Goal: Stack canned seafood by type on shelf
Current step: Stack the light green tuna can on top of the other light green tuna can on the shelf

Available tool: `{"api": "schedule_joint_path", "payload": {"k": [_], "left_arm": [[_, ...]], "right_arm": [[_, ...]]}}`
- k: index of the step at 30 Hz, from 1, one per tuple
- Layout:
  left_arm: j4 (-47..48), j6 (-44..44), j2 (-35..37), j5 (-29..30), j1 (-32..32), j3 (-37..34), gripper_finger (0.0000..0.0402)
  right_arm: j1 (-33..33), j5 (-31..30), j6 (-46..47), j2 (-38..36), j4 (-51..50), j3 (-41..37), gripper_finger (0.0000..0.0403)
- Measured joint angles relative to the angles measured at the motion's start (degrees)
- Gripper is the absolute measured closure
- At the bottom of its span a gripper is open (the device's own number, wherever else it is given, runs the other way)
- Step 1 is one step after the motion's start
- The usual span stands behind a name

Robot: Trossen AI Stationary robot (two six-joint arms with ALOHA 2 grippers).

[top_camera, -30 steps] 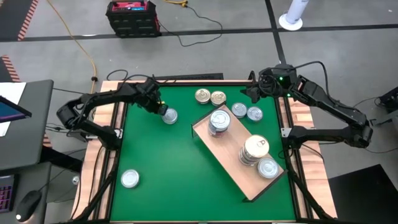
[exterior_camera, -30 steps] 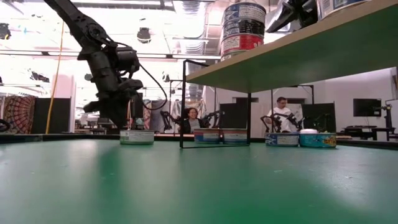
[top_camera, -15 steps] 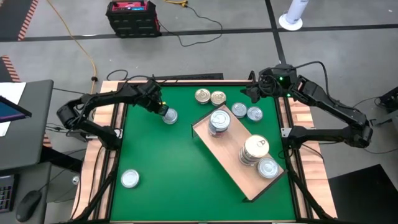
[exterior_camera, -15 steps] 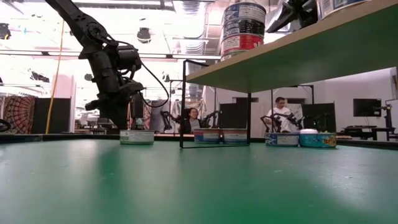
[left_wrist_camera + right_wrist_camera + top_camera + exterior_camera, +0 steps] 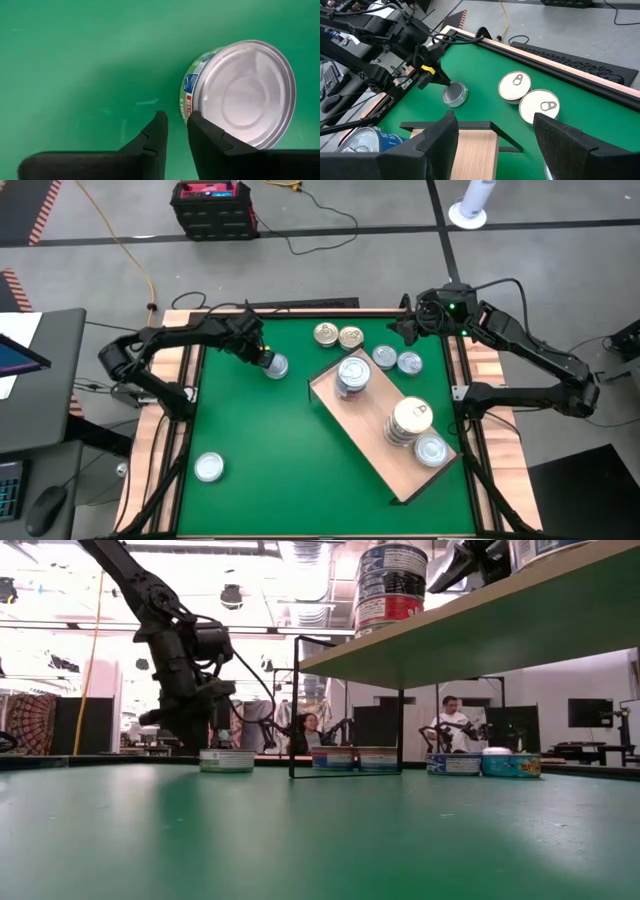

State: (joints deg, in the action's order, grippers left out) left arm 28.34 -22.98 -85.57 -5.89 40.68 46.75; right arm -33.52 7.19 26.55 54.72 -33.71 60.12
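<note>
Starting at the left, a lone tin point(image 5: 209, 468) is seen lying flat on the mat point(image 5: 270, 450), well apart from everything else and not yet gathered. Farther back, the left gripper point(image 5: 262, 358) is held low against a silver-lidded tin point(image 5: 275, 366). In its wrist view the two fingers point(image 5: 160, 135) are pressed nearly together just beside the tin's wall, with no tin between them. A nudge or a re-approach is suggested by that pose, not a pinch.

That tin is shown as a flat round can with a plain silver face and a pale label carrying blue and red marks on its side.

Moving right, two gold-lidded tins point(image 5: 338, 336) with pull tabs are set touching each other near the mat's far edge. The shelf point(image 5: 375, 450), a light-wood board, is laid at a slant across the mat. On it a bluish-labelled stack point(image 5: 351, 376) and a pale-lidded stack point(image 5: 410, 421) are kept apart, presumably one type to each, and a single tin point(image 5: 430, 448) is set by the second stack.

Two bluish tins point(image 5: 397, 360) are left on the mat just beside the shelf's far end. The right gripper point(image 5: 410, 328) is hung near them with its fingers spread wide and nothing held, seemingly parked in waiting.
</note>
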Motion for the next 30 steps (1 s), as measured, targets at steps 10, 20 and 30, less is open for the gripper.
{"api": "schedule_joint_path", "payload": {"k": [10, 20, 30], "left_arm": [[3.11, 2.58, -3.04, 2.11, 0.09, -0.27, 0.0397], [3.96, -0.18, 3.43, -2.42, -0.77, -0.31, 0.039], [0.97, -3.41, 2.33, -3.41, -3.03, -0.34, 0.0274]], "right_arm": [[0.0, 0.02, 0.41, -0.01, -0.09, 0.0, 0.0121], [0.0, -0.19, 0.39, 0.0, 0.18, 0.0, 0.0121], [0.03, -0.2, 0.73, -0.01, 0.53, 0.0, 0.0121]]}}
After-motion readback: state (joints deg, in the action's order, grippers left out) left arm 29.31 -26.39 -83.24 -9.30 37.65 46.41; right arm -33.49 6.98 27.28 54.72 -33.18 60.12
